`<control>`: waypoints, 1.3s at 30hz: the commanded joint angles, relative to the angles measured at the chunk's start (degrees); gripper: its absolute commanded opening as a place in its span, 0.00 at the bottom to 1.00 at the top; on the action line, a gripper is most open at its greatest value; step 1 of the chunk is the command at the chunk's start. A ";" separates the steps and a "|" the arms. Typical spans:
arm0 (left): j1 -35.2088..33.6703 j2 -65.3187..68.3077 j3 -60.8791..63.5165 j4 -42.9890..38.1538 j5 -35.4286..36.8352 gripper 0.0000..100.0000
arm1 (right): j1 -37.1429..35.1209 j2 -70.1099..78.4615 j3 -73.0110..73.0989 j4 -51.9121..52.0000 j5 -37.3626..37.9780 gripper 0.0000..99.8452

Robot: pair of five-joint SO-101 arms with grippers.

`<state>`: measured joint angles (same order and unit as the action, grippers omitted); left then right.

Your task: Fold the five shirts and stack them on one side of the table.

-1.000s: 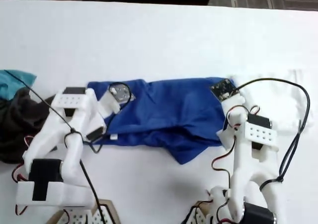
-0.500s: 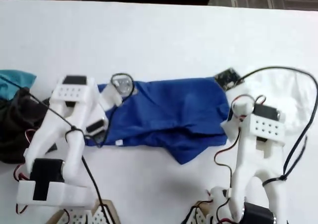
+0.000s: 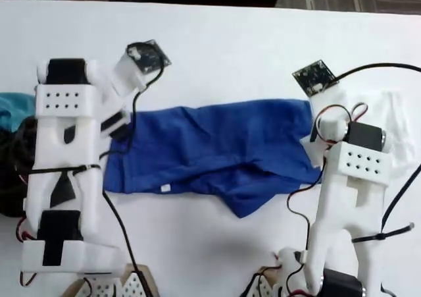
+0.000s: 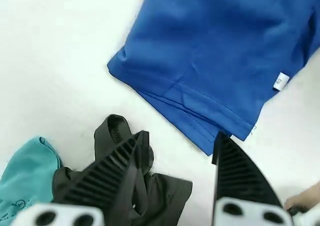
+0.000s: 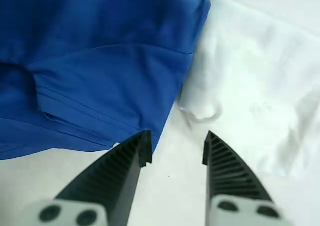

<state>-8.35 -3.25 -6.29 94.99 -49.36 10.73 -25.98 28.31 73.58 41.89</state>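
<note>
Item 1, blue shirt (image 3: 217, 152): lies across the middle of the desk (image 3: 217, 40), long side running from one arm to the other. Roughly flattened, creased, with one loose flap drooping toward the near edge. A small white tag (image 4: 282, 80) sits on its near hem.

Item 2, white shirt (image 3: 395, 119): crumpled at the right side of the desk, touching the right end of the blue shirt; which of the two lies on top at the join cannot be told.

Item 3, black shirt (image 4: 160, 191): bunched at the left edge of the desk, beside the left arm, near the left end of the blue shirt but apart from it.

Item 4, teal shirt (image 4: 25, 171): bunched, touching the far side of the black shirt.

Item 5, left tool (image 4: 181, 138): jaws spread wide, nothing held. Hangs above the near left corner of the blue shirt, one jaw over the black shirt, the other over bare desk just past the hem.

Item 6, right tool (image 5: 176, 136): jaws moderately apart, nothing held. Hangs above bare desk just beside the spot where the blue shirt's right end meets the white shirt
</note>
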 commanded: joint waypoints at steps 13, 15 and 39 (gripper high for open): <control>8.35 23.30 2.07 -12.92 18.29 0.03 | -7.43 2.51 5.63 -18.15 -8.35 0.02; 8.18 21.89 1.71 -9.05 17.93 0.03 | -7.34 3.74 6.86 -19.03 -8.35 0.02; 14.33 2.73 33.63 -9.85 15.47 0.03 | -6.37 11.21 26.02 -47.16 -12.57 0.02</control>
<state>6.77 2.02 27.30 86.20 -33.10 3.60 -14.81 52.75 30.95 30.73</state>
